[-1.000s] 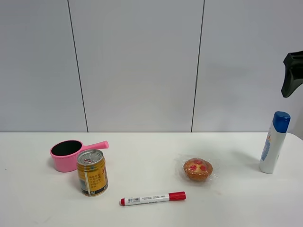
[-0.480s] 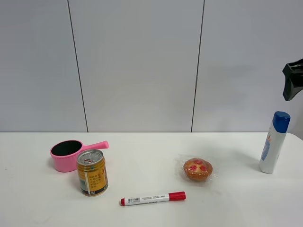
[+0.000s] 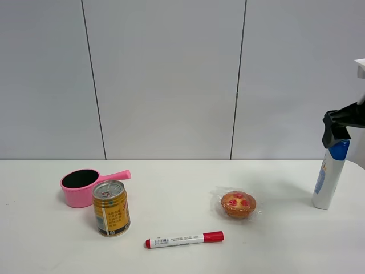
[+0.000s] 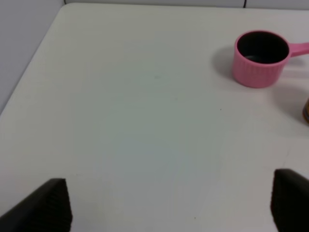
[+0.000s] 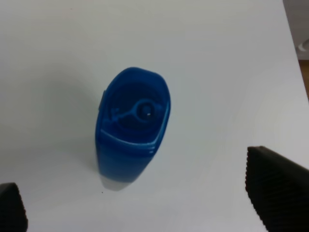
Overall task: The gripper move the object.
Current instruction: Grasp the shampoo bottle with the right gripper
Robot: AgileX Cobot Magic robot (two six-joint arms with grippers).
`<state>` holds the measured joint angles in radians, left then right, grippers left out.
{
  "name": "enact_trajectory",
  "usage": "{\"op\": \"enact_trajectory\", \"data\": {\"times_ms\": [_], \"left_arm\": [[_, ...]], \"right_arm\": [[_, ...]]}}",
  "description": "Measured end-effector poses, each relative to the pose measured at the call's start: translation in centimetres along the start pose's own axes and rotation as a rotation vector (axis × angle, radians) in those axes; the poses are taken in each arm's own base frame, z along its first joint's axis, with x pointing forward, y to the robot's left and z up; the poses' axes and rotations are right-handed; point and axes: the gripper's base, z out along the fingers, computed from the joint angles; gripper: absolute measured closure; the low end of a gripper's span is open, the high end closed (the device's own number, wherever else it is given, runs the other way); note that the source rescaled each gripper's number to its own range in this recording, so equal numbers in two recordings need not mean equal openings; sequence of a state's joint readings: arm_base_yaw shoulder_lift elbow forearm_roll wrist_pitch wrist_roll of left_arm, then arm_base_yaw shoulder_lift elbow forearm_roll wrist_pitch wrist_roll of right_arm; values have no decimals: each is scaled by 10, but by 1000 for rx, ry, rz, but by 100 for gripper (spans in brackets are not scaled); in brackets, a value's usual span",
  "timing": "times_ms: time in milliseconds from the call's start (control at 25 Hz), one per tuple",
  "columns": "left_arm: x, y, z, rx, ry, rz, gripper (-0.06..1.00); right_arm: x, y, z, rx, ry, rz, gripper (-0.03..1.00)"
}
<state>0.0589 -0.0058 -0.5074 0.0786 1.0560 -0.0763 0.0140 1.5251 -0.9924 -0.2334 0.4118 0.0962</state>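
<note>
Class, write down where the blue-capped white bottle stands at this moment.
In the exterior high view the bottle stands upright at the far right of the table, right of the wrapped muffin, with the open right gripper hovering just above it.

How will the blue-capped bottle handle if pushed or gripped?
Likely tippy: the bottle stands tall and slim, so a high push could topple it. Its smooth plastic may be slippery. The oval cap suggests it won't roll far.

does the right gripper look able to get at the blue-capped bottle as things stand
Probably yes: the right gripper hangs open just above the blue cap of the white bottle, and nothing stands close beside it.
</note>
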Motion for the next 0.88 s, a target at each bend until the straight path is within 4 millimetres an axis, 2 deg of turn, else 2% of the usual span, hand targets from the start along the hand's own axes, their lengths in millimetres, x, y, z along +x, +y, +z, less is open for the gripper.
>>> {"op": "enact_trajectory", "data": {"times_ms": [200, 520, 880], "left_arm": [[0, 0, 0, 0, 0, 0, -6], [0, 0, 0, 0, 0, 0, -6], [0, 0, 0, 0, 0, 0, -6]], "right_arm": [[9, 3, 7, -15, -44, -9, -3], [39, 12, 25, -56, -142, -70, -3], [52, 0, 29, -40, -241, -83, -3]]}}
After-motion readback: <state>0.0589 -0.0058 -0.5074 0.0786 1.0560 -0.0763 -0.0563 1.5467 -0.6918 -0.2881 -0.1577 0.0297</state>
